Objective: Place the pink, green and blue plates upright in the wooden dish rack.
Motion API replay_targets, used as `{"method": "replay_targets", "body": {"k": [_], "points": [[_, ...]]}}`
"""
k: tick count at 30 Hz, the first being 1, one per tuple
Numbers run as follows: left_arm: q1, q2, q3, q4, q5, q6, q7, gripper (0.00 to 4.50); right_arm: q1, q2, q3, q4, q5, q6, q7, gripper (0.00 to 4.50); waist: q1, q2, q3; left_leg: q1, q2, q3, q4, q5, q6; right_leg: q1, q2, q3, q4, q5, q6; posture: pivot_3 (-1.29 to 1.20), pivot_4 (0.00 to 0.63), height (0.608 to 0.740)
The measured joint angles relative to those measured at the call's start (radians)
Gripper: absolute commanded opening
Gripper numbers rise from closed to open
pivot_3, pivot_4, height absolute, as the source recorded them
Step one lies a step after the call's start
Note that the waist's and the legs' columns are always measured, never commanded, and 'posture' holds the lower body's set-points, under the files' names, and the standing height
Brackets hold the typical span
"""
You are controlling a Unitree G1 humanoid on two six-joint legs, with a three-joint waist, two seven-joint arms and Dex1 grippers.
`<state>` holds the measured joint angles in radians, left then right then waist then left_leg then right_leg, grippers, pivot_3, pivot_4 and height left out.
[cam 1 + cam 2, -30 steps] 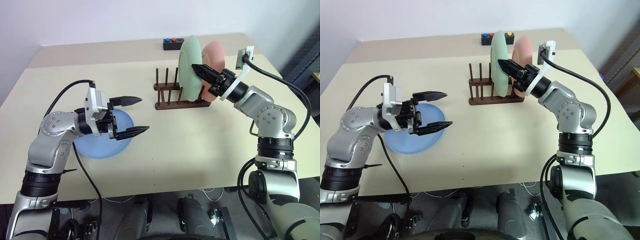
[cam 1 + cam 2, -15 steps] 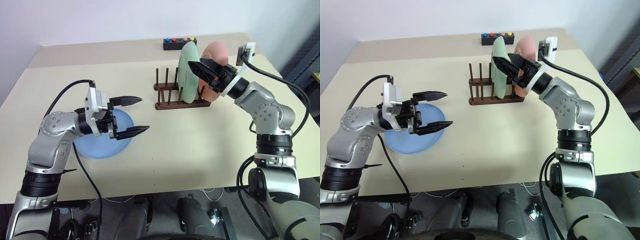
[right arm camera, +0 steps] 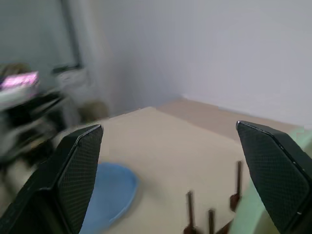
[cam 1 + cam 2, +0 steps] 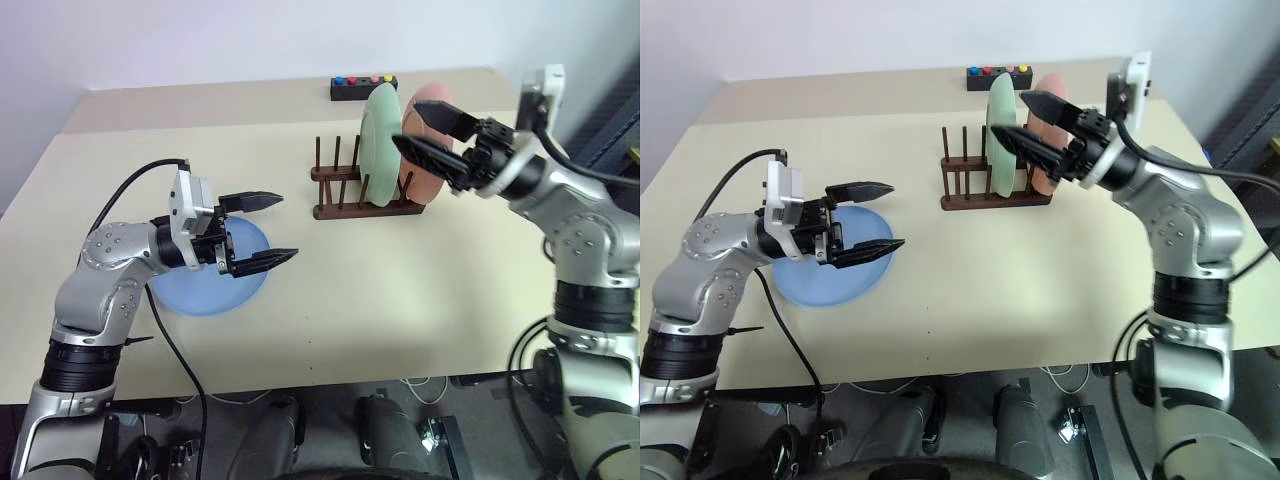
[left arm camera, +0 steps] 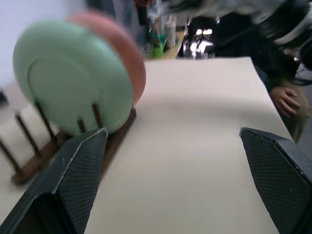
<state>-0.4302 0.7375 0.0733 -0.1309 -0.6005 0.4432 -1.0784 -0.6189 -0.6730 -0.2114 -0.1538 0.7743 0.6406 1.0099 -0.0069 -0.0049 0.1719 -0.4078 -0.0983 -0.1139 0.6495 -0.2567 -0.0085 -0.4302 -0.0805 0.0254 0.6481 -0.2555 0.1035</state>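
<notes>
Upper centre of the frame, the rack [image 4: 362, 195] holds the green plate [image 4: 380, 147] and pink plate [image 4: 428, 143] upright. The blue plate [image 4: 208, 268] lies flat at left, under the left gripper [image 4: 263, 229], fingers apart. The right gripper [image 4: 428, 135], fingers spread, holds nothing.

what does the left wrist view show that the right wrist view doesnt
Left wrist view alone: the pink plate standing behind the green one, the whole face of the green plate, and a person's hand beyond the table's right edge.

Right wrist view alone: the blue plate lying flat on the table, and a white wall behind it.

Both: the beige table, pegs of the wooden dish rack, some part of the green plate, and that arm's own two black fingers spread wide apart.
</notes>
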Motion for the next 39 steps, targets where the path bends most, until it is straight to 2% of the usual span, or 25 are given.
{"method": "replay_targets", "body": {"k": [6, 10, 15, 18, 21, 26, 31, 32, 34, 39], "points": [[-0.088, 0.071, 0.097, 0.156, 0.027, 0.236, 0.235, 4.5, 0.096, -0.019, 0.035, -0.13, 0.087, 0.007, 0.165, 4.48, -0.013, 0.0, 0.0, 0.001, 0.001, 0.0, 0.0, 0.0, 0.0, 0.0, 0.001, 0.001, 0.002, 0.0, 0.0, 0.0, 0.15, 0.74], [-0.06, 0.14, 0.181, 0.223, 0.054, 0.353, 0.342, 4.5, 0.098, -0.01, 0.069, -0.125, 0.092, -0.003, 0.192, 4.48, -0.009, 0.0, 0.0, 0.001, 0.001, 0.001, 0.0, 0.0, 0.0, -0.001, 0.0, 0.001, 0.002, 0.0, 0.0, 0.0, 0.15, 0.74], [-0.06, 0.201, 0.202, 0.28, 0.104, 0.556, 0.484, 4.5, 0.095, 0.002, 0.122, -0.093, 0.059, -0.021, 0.206, 4.48, 0.003, -0.003, 0.0, 0.001, 0.0, 0.0, 0.001, 0.0, 0.0, 0.0, 0.0, 0.0, 0.002, 0.0, 0.0, 0.0, 0.15, 0.74], [-0.158, 0.246, 0.172, 0.368, 0.095, 0.818, 0.488, 4.5, 0.086, 0.011, 0.131, -0.07, 0.049, -0.028, 0.209, 4.48, 0.009, -0.003, 0.0, 0.001, 0.0, -0.001, 0.001, 0.0, 0.0, 0.0, 0.0, 0.0, 0.002, 0.0, 0.0, 0.0, 0.15, 0.74], [-0.241, 0.262, 0.103, 0.434, 0.072, 0.943, 0.429, 4.5, 0.063, 0.024, 0.147, -0.062, 0.043, -0.031, 0.209, 4.48, 0.011, -0.004, 0.0, 0.001, -0.001, 0.0, 0.001, 0.0, -0.001, 0.0, 0.0, 0.0, 0.002, 0.0, 0.0, 0.0, 0.15, 0.74], [-0.302, 0.265, -0.043, 0.529, 0.068, 1.011, 0.33, 4.5, 0.063, 0.025, 0.15, -0.057, 0.031, -0.035, 0.206, 4.48, 0.009, -0.004, 0.0, 0.001, 0.0, 0.0, 0.0, 0.002, -0.005, -0.001, 0.0, 0.0, 0.003, 0.0, 0.0, 0.0, 0.15, 0.74], [-0.365, 0.284, -0.19, 0.648, 0.104, 1.0, 0.222, 4.5, 0.076, 0.02, 0.146, -0.058, 0.029, -0.034, 0.191, 4.48, 0.002, -0.004, 0.0, 0.001, 0.0, 0.0, 0.0, 0.002, -0.004, -0.001, 0.0, 0.0, 0.003, 0.0, 0.0, 0.0, 0.15, 0.74], [-0.38, 0.284, -0.209, 0.67, 0.113, 0.999, 0.205, 3.96, 0.082, 0.019, 0.145, -0.059, 0.029, -0.034, 0.186, 4.5, 0.0, -0.004, 0.0, 0.001, 0.0, 0.0, 0.0, 0.002, -0.004, -0.001, -0.001, 0.0, 0.003, 0.0, 0.0, 0.0, 0.15, 0.74], [-0.423, 0.264, -0.222, 0.742, 0.124, 1.019, 0.189, 3.23, 0.093, 0.018, 0.143, -0.061, 0.028, -0.033, 0.177, 4.5, -0.001, -0.004, 0.0, 0.001, -0.001, 0.0, 0.0, 0.001, -0.001, -0.001, 0.0, 0.0, 0.003, 0.0, 0.0, 0.0, 0.15, 0.74], [-0.515, 0.193, -0.268, 0.864, 0.159, 1.035, 0.164, 0.7, 0.107, 0.012, 0.138, -0.082, 0.028, -0.029, 0.163, 4.5, 0.001, -0.004, 0.0, 0.0, -0.001, -0.001, 0.001, 0.001, -0.001, -0.001, -0.001, 0.0, 0.003, 0.0, 0.0, 0.0, 0.15, 0.74]]}}
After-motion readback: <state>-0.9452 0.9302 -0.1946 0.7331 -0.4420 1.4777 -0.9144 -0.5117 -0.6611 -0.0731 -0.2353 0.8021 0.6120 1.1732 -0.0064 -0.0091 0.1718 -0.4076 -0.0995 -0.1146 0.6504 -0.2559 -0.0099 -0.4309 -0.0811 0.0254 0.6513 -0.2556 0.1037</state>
